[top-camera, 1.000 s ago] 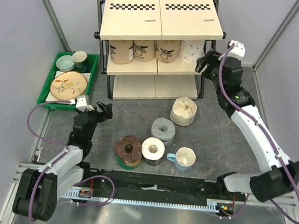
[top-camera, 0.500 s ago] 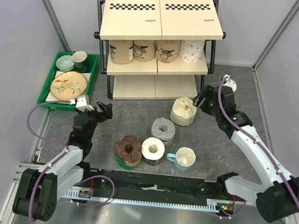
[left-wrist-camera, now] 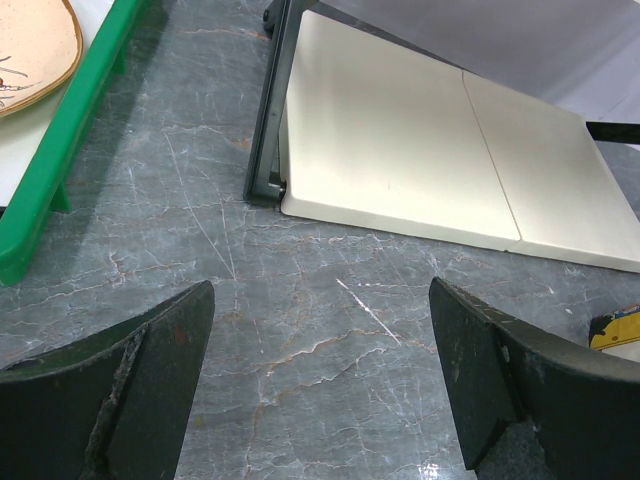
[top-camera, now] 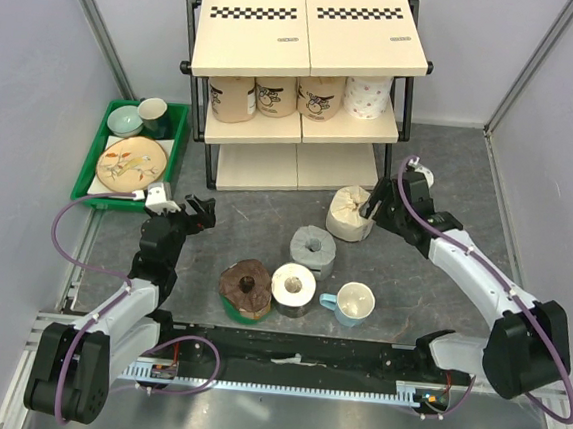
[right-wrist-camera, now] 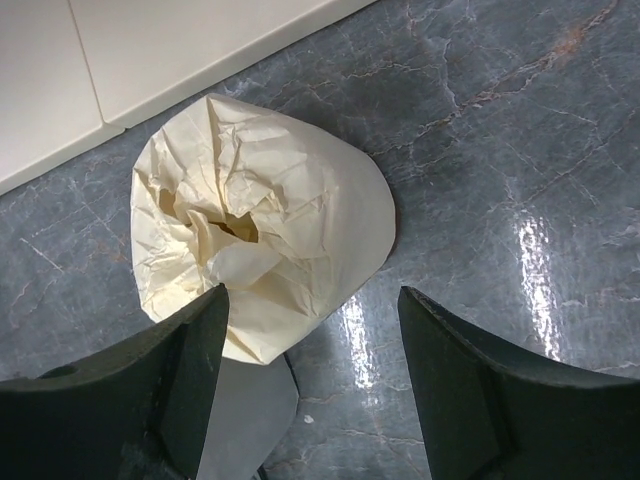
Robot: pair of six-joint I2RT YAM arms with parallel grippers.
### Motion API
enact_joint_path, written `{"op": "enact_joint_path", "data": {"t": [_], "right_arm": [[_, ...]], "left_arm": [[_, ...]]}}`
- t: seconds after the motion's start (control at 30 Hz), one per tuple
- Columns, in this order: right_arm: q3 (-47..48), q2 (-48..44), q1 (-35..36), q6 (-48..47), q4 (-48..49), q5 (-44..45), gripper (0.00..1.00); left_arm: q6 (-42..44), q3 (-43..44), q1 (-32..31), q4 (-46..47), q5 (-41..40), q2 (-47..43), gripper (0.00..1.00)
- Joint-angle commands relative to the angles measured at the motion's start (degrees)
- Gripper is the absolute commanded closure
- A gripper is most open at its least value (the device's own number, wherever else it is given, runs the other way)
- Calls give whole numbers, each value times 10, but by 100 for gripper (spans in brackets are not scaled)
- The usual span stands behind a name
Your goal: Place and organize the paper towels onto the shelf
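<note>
Cream paper towel roll (right-wrist-camera: 262,270) lay crumpled on the table (top-camera: 451,169) just before the shelf (top-camera: 312,36), unheld. Your right gripper (right-wrist-camera: 312,330) had dropped from the middle tier to it, jaws apart and widening: next pick was starting. Left gripper (left-wrist-camera: 320,370) idled, jaws wide apart. Four rolls (top-camera: 297,95) sat shelved.

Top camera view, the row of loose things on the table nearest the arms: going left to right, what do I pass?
dark brown roll → white roll → mug
</note>
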Motion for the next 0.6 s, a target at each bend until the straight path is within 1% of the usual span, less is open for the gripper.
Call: {"op": "enact_joint_path", "data": {"t": [0.0, 0.27, 0.57], "right_arm": [[12, 22, 3, 2, 29, -10, 23], [25, 54, 3, -7, 37, -7, 23], [34, 68, 3, -4, 57, -1, 23]], "left_arm": [[-14, 10, 0, 19, -8, 0, 5], [-14, 10, 0, 19, -7, 1, 5], [-14, 10, 0, 19, -7, 0, 5]]}}
